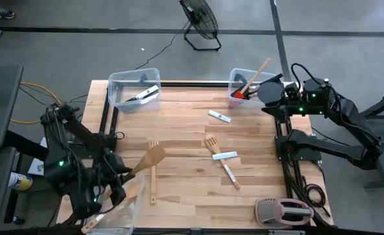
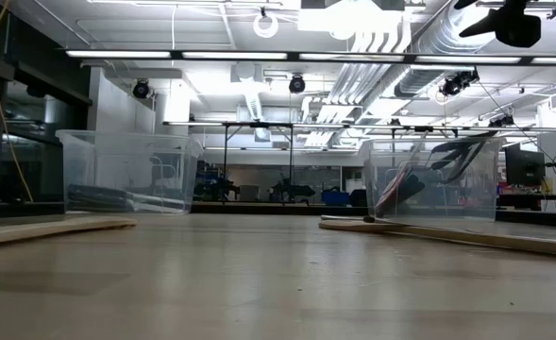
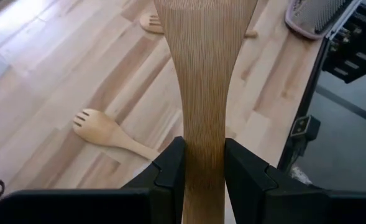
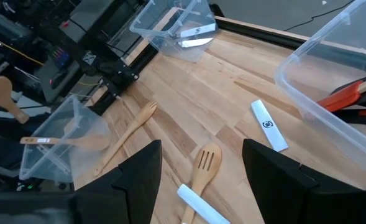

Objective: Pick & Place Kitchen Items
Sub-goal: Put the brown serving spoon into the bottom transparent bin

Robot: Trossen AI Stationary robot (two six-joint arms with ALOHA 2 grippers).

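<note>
Left end effector [image 3: 204, 171] is clamped on the handle of a wooden spatula [image 1: 148, 160], near the desk's [image 1: 185, 124] front left corner; in the left wrist view both fingers [image 3: 170, 165] press the handle's sides, and the blade is cut off by the picture's edge. Right end effector [image 4: 201, 168] hangs with jaws partly open and nothing between them, beside the far right bin [image 1: 247, 88].

Hard to make out: the front left bin [image 1: 123, 212] is partly covered by the left arm; one wooden utensil [image 4: 64, 142] lies in it, its type unclear. Far right bin contents are partly masked by the right arm: a red spatula [image 1: 238, 94] and one wooden handle [image 1: 257, 73] show, along with dark items that cannot be counted. In the low view two bins show clearly, with things inside them.

Count, as visible: three clear bins, the far left bin [image 1: 133, 88] holding a black-handled white-bladed knife [image 1: 146, 94]. Loose on the desk: one wooden fork [image 1: 154, 179], one slotted wooden turner [image 1: 212, 144], and two white pieces [image 1: 220, 117], apparently blades or sheaths. A pink-and-grey portable radio sits at the front right edge.
</note>
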